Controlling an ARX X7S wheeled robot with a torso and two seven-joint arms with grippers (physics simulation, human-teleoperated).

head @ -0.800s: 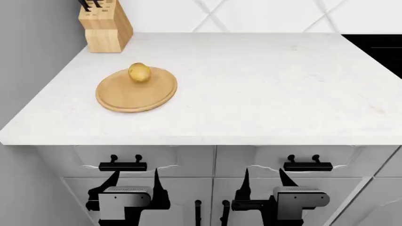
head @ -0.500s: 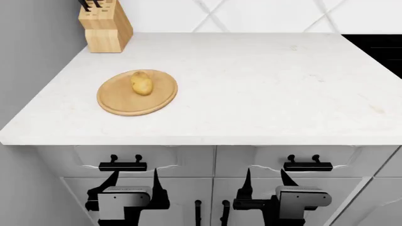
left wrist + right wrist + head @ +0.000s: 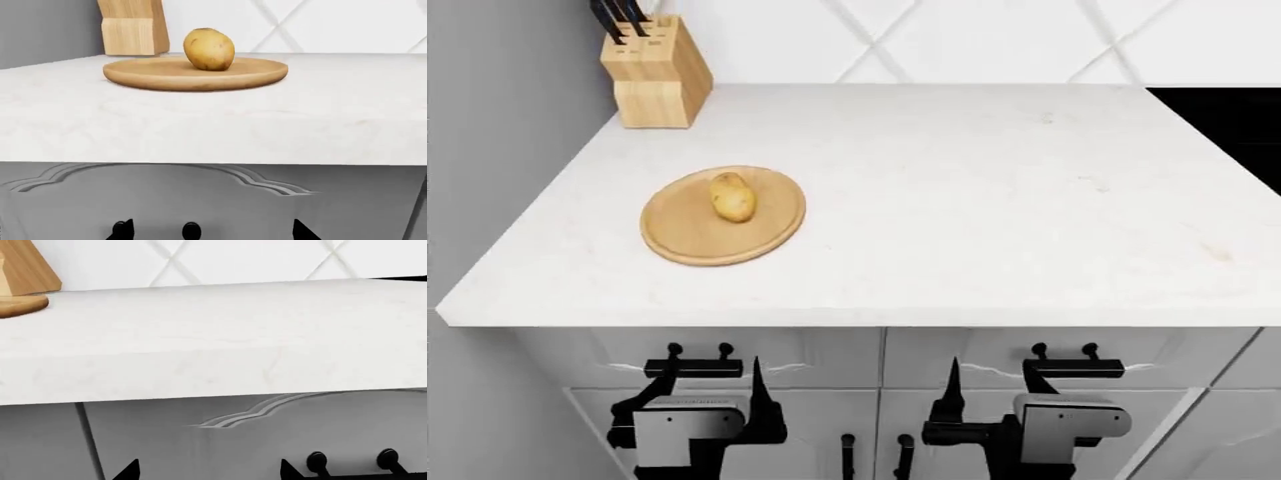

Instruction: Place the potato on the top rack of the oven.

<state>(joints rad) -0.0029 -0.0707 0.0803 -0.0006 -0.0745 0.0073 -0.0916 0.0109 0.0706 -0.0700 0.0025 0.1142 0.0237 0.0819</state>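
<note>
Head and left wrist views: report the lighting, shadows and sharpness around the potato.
Head view: flat, even light, no glare; the potato and wooden board are sharp, casting hardly any shadow on the countertop. Left wrist view: potato crisp with soft shading underneath; nothing blurred.

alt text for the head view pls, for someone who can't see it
A small yellow-tan potato lies on a round wooden board at the left of a white countertop, with a wooden knife block in the far left corner. Below the counter edge, the left gripper and right gripper hang open and empty in front of white cabinet drawers with black handles.
</note>
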